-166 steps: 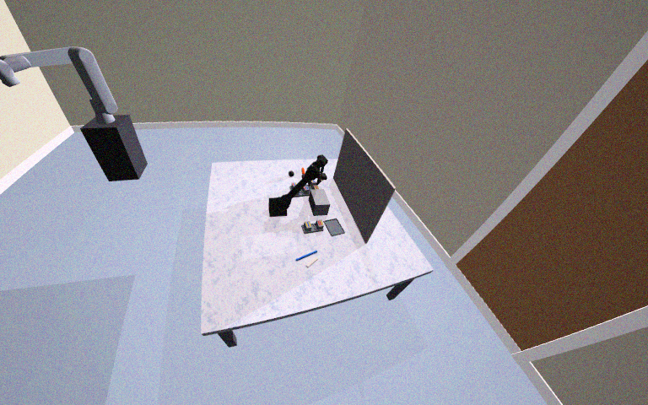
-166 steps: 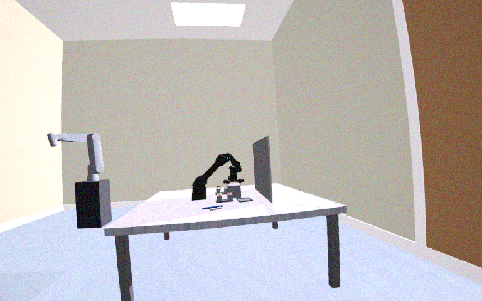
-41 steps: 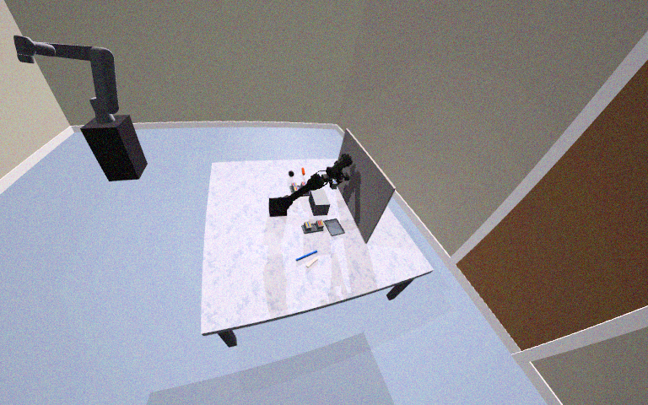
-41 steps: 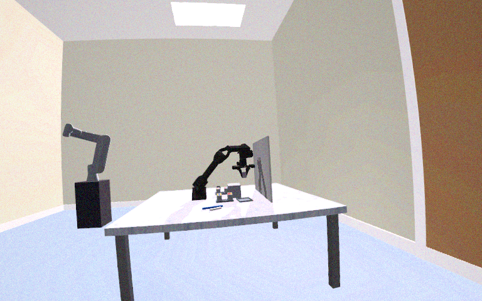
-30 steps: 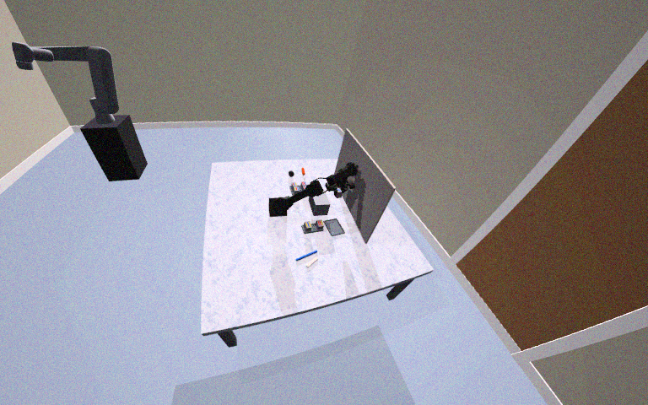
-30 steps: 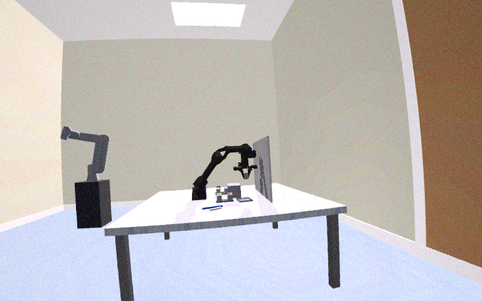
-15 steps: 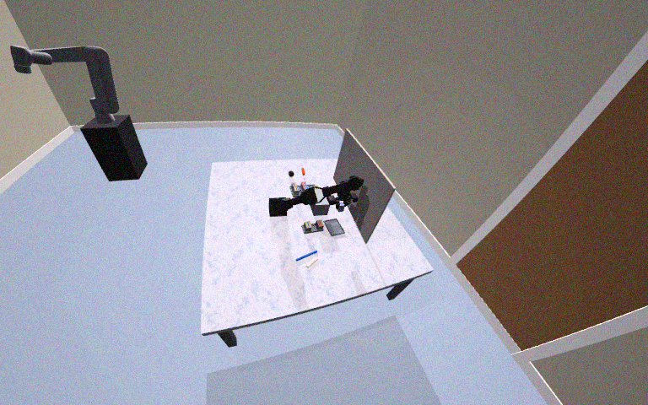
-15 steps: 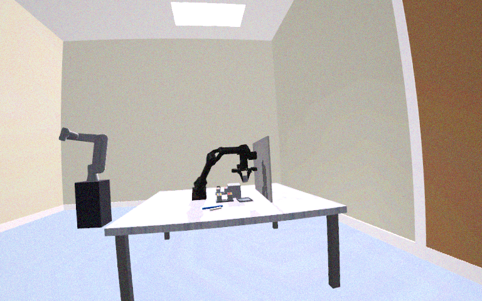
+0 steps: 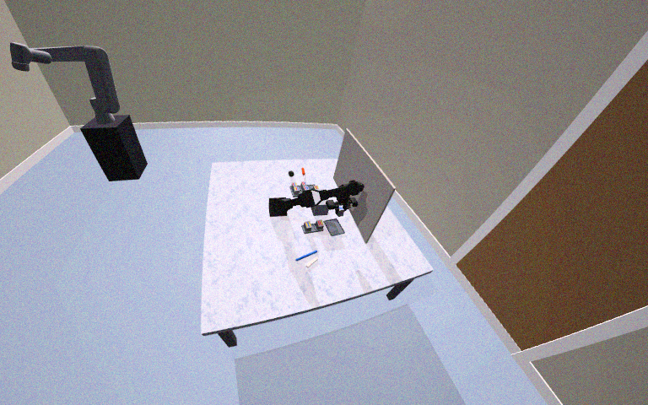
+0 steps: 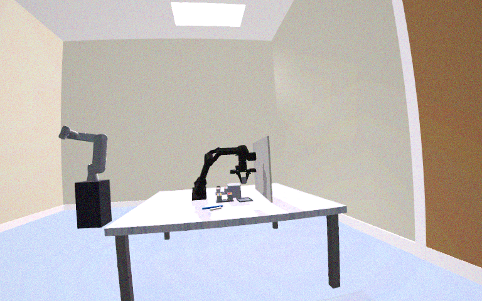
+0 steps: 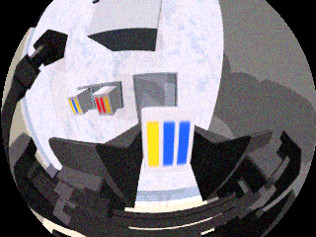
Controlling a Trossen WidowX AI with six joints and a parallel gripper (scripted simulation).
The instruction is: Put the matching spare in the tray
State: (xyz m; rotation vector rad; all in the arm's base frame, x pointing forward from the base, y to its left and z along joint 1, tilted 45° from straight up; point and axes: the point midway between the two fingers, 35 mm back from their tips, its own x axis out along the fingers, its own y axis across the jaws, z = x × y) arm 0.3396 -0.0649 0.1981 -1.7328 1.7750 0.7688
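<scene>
1. Fingers clenched on a spare (image 11: 168, 141): a pale block with one yellow and two blue stripes on its face, carried aloft, long axis running straight away from the wrist.
2. Tray (image 11: 156, 90): dark, flat, square, on the bench (image 9: 248, 267). In the wrist view it lies directly beyond the held spare and just above it in the picture, so the carry is nearly lined up. From above the tray (image 9: 334, 226) sits nearer than the fingers (image 9: 340, 208), close by the upright panel (image 9: 363, 191).
3. Judgement: what remains is a short move over the tray, a descent, then release.
4. Mounted unit (image 11: 128, 10): grey box, farther off in the wrist view; its back code is not legible from here.
5. Count: one tray; one spare in the grasp; two spares (image 11: 95, 101) beside the tray, one striped yellow-blue, one red; more spares (image 9: 300, 187) at the far side, number uncertain.
6. Oddments: a blue pen (image 9: 306, 255), a pale stick beside it, a black ball (image 9: 290, 173), an orange item (image 9: 303, 170).
</scene>
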